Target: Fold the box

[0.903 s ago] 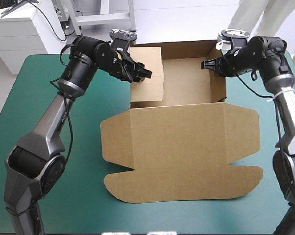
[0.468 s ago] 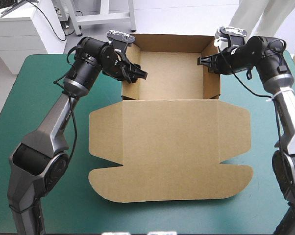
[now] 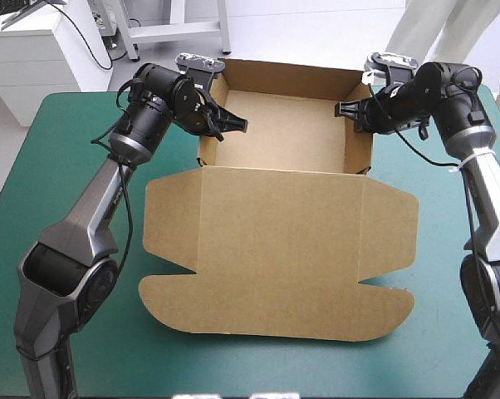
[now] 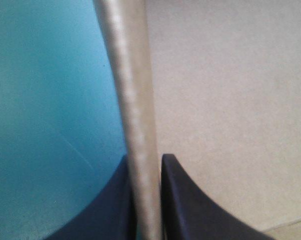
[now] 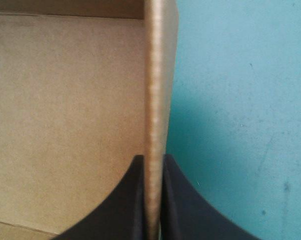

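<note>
High view: left hand, right hand clamp one box.

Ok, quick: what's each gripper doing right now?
Left gripper: shut on the box, its left wall.
Right gripper: shut on the box, its right wall.

Room above the box is being left open; its side walls are being blocked by the left claw and right claw.

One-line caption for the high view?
The left end effector and right end effector each grip a side wall of the brown box, an open tray, lid hanging open above the teal-green table.
</note>
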Motion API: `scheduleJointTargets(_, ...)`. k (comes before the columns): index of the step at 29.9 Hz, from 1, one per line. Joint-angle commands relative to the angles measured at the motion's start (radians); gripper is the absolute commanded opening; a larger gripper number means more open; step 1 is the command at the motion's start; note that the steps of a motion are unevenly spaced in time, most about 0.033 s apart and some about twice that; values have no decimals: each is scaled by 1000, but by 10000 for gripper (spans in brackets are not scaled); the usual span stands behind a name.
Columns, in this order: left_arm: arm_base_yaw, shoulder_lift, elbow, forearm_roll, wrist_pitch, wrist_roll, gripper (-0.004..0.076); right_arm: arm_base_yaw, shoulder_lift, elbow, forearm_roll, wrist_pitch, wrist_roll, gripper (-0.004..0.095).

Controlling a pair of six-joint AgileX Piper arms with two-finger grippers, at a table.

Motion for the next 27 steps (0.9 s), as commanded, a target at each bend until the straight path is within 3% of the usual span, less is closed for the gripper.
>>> scheduleJointTargets(1,-2,-57,-27,-23,31,32,-32,8,-46,-34,8,-19,-25,-15)
scheduleJointTargets(7,-2,-53,-27,-23,36,32,-32,116,-22,-34,-155,-3,-1,-15)
scheduleJointTargets(27,9,79,85,-57,35,42,-32,146,108,-36,-141,118,19,-16)
